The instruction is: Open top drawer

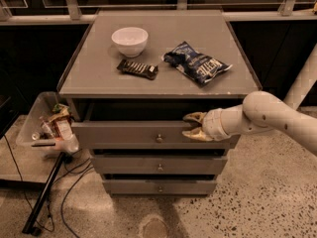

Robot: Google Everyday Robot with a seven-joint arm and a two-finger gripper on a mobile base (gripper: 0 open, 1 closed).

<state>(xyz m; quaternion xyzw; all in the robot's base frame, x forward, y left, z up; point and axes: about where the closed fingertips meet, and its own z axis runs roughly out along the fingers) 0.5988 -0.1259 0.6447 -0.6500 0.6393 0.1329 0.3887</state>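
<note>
The top drawer is the widest grey front of the cabinet, with a small round knob at its centre. It stands slightly out, with a dark gap above it under the cabinet top. My gripper reaches in from the right on a white arm. It sits at the top edge of the drawer front, right of the knob. One tan finger is behind the panel's edge and the other lies on its face, and the gripper is still closing on the panel.
On the cabinet top lie a white bowl, a dark snack bar and a blue chip bag. Two narrower drawers sit below. A clear bin of trash, a black pole and cables stand at the left.
</note>
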